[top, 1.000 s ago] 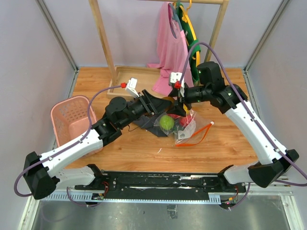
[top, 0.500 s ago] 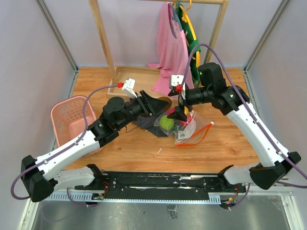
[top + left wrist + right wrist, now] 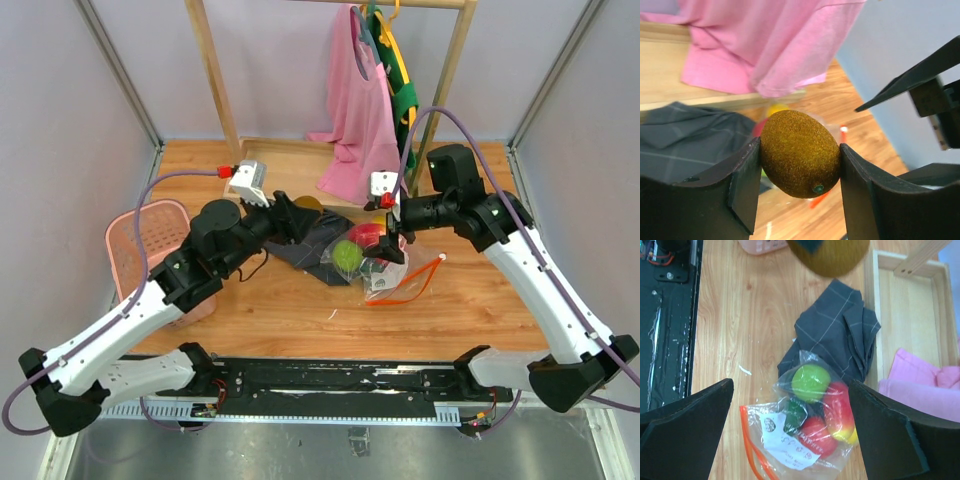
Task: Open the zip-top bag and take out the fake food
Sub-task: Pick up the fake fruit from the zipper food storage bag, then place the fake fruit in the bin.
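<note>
Left tool (image 3: 799, 170): grips a brown fruit (image 3: 800, 152) crosswise between both fingers, fuzzy skin pressed flat against each pad, stem end turned down. Holds it in the air, off the worktop (image 3: 740, 330) and outside the bag (image 3: 805, 460), with the cloth (image 3: 835, 330) below and to one side.

Right tool (image 3: 791, 390): gapes wide, grips nothing, hangs over the bag with both fingers apart from the plastic.

Bag: lies flat on the worktop between the two arms, just beside the cloth and touching or overlapping its near edge. Shows an orange strip (image 3: 752, 440) along the end away from the cloth and a white label (image 3: 785, 440) facing up. Cannot tell from these views how far the mouth stands open.

Inside the bag: holds a lime fruit (image 3: 810, 382) nearest the cloth, a red-yellow fruit (image 3: 842, 412) beside it, a red fruit (image 3: 815, 435) next to the label and a dark green fruit (image 3: 796, 415) wedged between them, all packed close and touching.

Cloth: sits crumpled in dark grey checked folds, between the bag and a wooden tray (image 3: 905, 315).

Elsewhere: stands at the left edge of the worktop, well apart from the bag, a pink basket (image 3: 150, 245); hangs from a wooden rail at the back, down into the tray, a pink garment (image 3: 360, 110).
</note>
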Available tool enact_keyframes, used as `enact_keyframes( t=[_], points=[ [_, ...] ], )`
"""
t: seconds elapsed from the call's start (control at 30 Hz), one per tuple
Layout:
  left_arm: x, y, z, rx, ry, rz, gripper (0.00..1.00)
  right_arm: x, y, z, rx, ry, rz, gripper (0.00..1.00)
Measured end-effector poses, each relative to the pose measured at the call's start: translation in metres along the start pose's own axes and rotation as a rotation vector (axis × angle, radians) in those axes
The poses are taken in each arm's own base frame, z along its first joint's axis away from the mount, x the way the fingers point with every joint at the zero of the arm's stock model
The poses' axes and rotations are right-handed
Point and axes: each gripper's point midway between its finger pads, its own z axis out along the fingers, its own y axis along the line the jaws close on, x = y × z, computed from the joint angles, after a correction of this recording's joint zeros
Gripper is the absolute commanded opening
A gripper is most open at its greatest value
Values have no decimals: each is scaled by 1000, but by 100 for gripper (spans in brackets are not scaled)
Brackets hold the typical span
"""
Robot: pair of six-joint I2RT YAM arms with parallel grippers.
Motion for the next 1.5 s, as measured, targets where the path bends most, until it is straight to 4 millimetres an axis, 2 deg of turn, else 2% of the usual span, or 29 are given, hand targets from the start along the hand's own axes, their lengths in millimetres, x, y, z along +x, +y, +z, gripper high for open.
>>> enact_keyframes(
  t=[0.17,0.33,0.47,0.67,1.03,1.07,1.27,1.5],
  points=[
    [-10,31,-25,-123,-10,185,0,20,1,-3,13,27,29,98],
    [-32,58,-50,-275,-31,306,0,31,3,-6,20,41,47,98],
    [-43,81,-67,-399,-26,366,0,37,2,-11,39,47,55,98],
    [-49,120,-86,-560,3,409,0,44,-2,-20,74,51,69,98],
    [-61,169,-102,-715,2,381,0,53,-7,-29,114,45,95,98],
    [-61,183,-106,-754,8,364,0,53,-7,-29,114,45,95,98],
    [-64,240,-121,-887,-3,251,0,57,-6,-28,113,44,104,98],
    [-48,287,-129,-956,8,122,0,57,-5,-27,110,42,107,98]
  ],
)
